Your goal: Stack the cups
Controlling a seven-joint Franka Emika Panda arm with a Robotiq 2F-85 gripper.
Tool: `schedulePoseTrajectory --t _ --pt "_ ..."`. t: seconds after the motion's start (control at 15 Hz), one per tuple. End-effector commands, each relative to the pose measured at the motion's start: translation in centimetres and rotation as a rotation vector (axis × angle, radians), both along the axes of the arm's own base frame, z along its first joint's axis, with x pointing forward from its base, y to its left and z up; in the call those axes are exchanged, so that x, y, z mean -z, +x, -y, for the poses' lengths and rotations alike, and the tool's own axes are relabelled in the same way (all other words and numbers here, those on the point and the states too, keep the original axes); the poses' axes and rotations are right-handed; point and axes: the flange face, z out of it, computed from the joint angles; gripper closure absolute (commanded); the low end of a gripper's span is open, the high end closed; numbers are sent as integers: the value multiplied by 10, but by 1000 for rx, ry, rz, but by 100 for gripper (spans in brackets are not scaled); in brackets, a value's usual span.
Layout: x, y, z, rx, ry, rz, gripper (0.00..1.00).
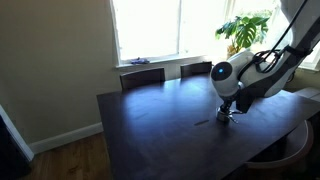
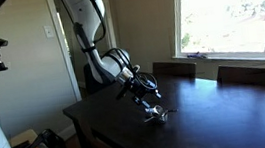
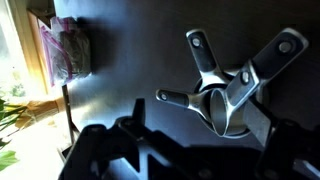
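Note:
Four shiny silver measuring cups (image 3: 226,106) sit together on the dark table, bowls nested or overlapping and handles fanned out up, up-right and left. The topmost cup leans at a tilt in the others. My gripper (image 3: 203,122) hangs right over them, open. The right finger is clear of the rim. In both exterior views the gripper (image 1: 225,108) (image 2: 146,88) is low over the cups (image 1: 223,119) (image 2: 157,113).
A clear plastic bag with pink edges (image 3: 66,50) lies near the table's edge (image 3: 66,110) by the window. Two chairs (image 1: 142,75) (image 1: 196,68) stand at the table's far side. A potted plant (image 1: 245,30) sits by the window. The table's near edge (image 2: 88,124) is some way from the cups.

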Motion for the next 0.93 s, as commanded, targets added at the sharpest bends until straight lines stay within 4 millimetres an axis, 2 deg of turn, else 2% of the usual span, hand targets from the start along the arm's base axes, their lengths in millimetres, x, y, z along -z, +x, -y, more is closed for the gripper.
schedulePoseTrajectory --t 0.0,0.27,0.67,0.73,0.87 --pt "-49 -23 15 -29 121 21 0" --pt "-80 -31 29 -65 247 43 0" --pt "-105 -43 37 -133 413 130 0" --pt "-88 -28 33 -120 369 91 0" --pt "-95 -28 35 -127 388 109 0"
